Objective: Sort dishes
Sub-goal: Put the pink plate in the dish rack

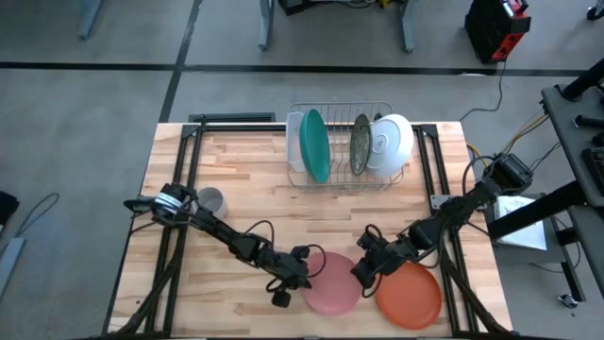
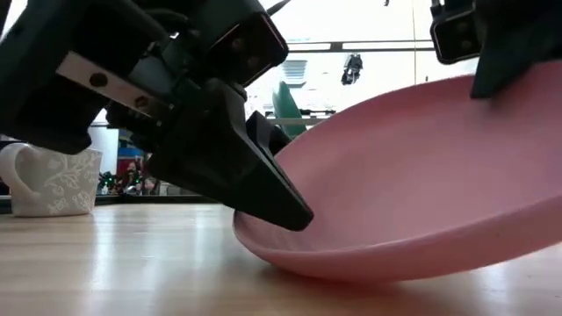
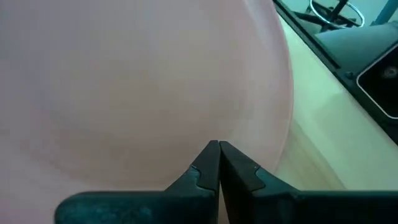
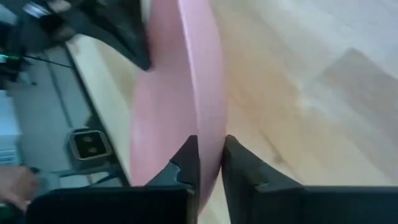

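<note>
**Pink plate pinched from one side**

Pink plate (image 1: pixel 332 283) sits low centre of the high view on the surface (image 1: pixel 236 170), one edge tilted up. Left claw (image 3: pixel 218 149) has its fingers pressed together against the plate's rim. Right claw (image 4: pixel 210 152) clamps the opposite rim between narrowly parted fingers. No writing is legible.

the pink plate (image 1: pixel 332 283) is a soft plain pink; the orange-red plate (image 1: pixel 411 295) beside it is solid. in the white wire rack (image 1: pixel 340 179) stand a teal plate (image 1: pixel 315 144), a dark green plate (image 1: pixel 360 144) and a white bowl (image 1: pixel 392 144). the surface (image 1: pixel 236 170) is pale wood, the mug (image 1: pixel 211 200) grey, both end effectors black.
</note>
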`<state>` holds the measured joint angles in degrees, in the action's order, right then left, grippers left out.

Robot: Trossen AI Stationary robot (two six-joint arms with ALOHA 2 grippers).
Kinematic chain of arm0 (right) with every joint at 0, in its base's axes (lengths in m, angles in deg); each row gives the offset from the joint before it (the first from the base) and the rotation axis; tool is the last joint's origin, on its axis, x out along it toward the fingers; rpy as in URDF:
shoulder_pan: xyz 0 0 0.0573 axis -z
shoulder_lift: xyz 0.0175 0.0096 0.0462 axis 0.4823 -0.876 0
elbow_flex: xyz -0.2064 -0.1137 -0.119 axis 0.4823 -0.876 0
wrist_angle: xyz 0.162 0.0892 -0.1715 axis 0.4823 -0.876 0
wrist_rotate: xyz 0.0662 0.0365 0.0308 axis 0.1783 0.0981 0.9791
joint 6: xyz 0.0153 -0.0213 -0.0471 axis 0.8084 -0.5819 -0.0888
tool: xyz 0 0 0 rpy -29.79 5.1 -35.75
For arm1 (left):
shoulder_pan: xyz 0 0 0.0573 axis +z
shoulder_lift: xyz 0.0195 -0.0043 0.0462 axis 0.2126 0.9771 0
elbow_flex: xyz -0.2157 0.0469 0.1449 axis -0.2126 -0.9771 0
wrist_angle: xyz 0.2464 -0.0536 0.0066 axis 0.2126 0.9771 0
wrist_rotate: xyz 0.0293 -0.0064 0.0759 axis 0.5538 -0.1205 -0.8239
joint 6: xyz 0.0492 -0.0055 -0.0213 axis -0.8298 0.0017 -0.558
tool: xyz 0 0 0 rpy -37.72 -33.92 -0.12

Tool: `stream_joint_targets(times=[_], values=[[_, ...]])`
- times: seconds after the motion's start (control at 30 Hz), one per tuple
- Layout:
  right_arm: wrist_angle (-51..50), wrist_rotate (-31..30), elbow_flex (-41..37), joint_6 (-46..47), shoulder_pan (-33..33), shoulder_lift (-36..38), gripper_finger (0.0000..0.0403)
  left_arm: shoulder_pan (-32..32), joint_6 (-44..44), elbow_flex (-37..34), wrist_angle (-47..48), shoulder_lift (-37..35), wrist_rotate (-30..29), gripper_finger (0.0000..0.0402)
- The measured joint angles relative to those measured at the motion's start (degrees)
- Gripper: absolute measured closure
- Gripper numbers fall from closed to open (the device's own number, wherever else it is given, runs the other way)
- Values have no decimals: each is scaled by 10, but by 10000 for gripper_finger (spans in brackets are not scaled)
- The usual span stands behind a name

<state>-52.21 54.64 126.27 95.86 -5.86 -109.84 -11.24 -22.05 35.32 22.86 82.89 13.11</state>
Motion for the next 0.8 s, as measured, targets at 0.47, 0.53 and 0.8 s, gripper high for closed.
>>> stream_joint_targets(times=[0.47,0.53,0.8], values=[[-102,12,32,-26,-6,36,397,0,81,-5,201,-91,37,401],[-146,-5,35,-30,-5,42,402,1,77,-3,216,-112,37,401],[-121,-36,70,-206,-6,95,402,1,8,-2,256,-189,34,401]])
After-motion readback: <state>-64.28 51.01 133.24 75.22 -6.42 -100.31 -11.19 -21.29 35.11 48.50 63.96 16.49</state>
